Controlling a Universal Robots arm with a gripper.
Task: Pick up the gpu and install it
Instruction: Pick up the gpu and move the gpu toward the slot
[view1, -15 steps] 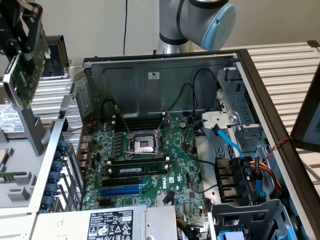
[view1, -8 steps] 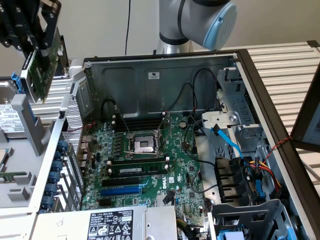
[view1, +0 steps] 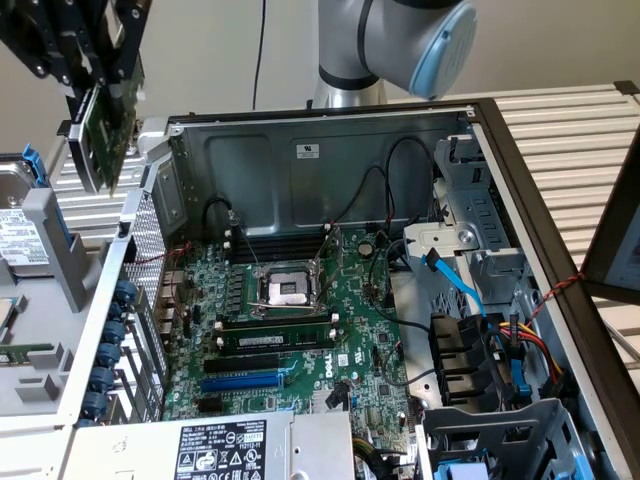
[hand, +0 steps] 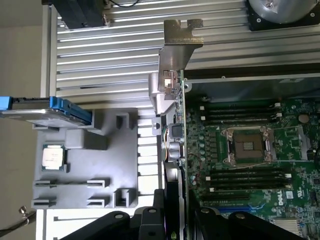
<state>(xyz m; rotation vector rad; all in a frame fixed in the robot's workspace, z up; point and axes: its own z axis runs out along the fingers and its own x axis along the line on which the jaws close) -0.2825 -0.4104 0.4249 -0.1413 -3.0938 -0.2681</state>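
Note:
The gpu (view1: 101, 140), a small green card with a metal end bracket, hangs in the air above the upper left corner of the open computer case (view1: 330, 150) in the exterior view. My gripper (view1: 100, 78) is shut on it from above. In the wrist view the gpu (hand: 176, 117) runs edge-on away from my gripper (hand: 177, 212), its silver bracket (hand: 180, 45) at the far end and its capacitors on one face. The black fingers (hand: 150, 220) clamp both sides of the card. Below lies the large green motherboard (view1: 300, 320), with a blue slot (view1: 245, 382) near its front.
A RAM stick (view1: 275, 340) and the CPU socket (view1: 285, 290) sit on the motherboard (hand: 250, 165). Cables and drive bays (view1: 480, 350) fill the case at the exterior view's right. A grey tray (hand: 100, 165) beside the case holds a CPU chip (hand: 52, 157) and a hard drive (hand: 45, 107).

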